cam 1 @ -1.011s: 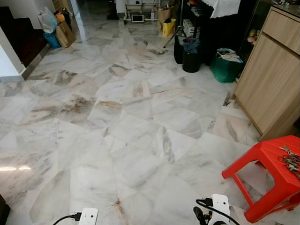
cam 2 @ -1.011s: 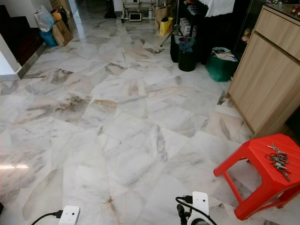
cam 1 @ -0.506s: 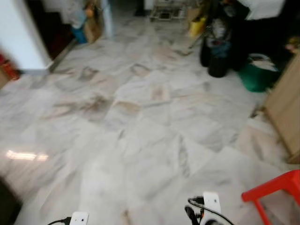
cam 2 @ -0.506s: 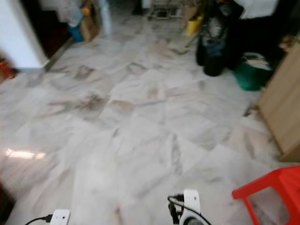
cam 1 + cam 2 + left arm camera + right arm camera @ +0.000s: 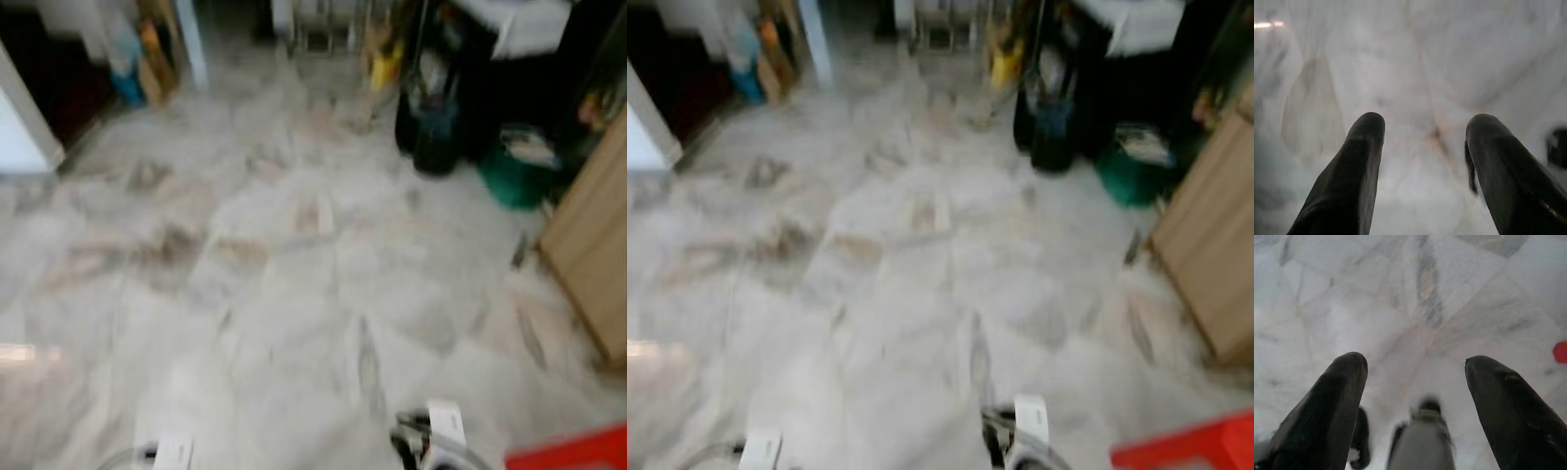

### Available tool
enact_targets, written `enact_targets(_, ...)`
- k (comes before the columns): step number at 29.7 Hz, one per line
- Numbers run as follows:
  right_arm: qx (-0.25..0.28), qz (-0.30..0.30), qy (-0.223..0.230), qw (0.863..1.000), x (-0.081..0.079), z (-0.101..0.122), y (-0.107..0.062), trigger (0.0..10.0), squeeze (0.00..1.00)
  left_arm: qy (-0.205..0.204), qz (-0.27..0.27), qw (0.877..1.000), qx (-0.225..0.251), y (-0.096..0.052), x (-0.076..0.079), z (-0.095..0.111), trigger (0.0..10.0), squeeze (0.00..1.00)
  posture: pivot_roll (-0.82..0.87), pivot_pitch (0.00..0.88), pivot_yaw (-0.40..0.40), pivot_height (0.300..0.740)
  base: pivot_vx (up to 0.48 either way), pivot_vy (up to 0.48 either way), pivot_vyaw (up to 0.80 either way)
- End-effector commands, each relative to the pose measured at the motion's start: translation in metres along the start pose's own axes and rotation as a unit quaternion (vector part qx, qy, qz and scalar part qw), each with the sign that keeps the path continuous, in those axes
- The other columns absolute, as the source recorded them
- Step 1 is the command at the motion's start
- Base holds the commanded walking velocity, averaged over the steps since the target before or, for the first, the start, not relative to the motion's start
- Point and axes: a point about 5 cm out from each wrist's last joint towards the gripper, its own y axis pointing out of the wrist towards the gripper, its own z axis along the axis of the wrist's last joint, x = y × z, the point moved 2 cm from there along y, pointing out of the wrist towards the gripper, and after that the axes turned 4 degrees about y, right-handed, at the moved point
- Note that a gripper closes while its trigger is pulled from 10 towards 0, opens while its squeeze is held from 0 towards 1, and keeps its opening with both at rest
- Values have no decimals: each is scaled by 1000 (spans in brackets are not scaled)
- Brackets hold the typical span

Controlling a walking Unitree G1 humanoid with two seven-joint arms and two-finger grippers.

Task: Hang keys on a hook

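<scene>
The head view has swung left: the red stool (image 5: 573,456) is now a sliver at near right, keys gone from sight. Left gripper (image 5: 1422,129) and right gripper (image 5: 1415,367) hang released, empty; pickup not begun.

Blurred marble floor (image 5: 294,294), wooden cabinet (image 5: 593,255) right — red stool (image 5: 573,452) corner

Glossy marble floor (image 5: 294,294); seemingly wooden cabinet (image 5: 588,255)
</scene>
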Motion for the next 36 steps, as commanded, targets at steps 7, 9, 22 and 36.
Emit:
enact_targets(7, -7, -16, 4, 1000, 9, -3, -2, 10000, 0, -4, -11, 1000, -21, -3, 8, -15, 10000, 0, 17, 25, 3, 740, 0, 0, -65)
enact_targets(9, -10, -18, 8, 1000, 10, -4, -2, 10000, 0, -5, -12, 1000, -21, -3, 8, -15, 10000, 0, 17, 25, 3, 740, 0, 0, -800)
enact_targets(22, -12, -19, 7, 1000, 10, -4, -2, 10000, 0, 1, -14, 1000, -11, -3, 8, -13, 10000, 0, 18, 26, 3, 740, 0, -100, -800)
enact_targets(36, -11, -16, 11, 1000, 9, -4, -2, 10000, 0, -11, -23, 1000, -11, -3, 9, -14, 10000, 0, 20, 28, 3, 740, 0, -149, -798)
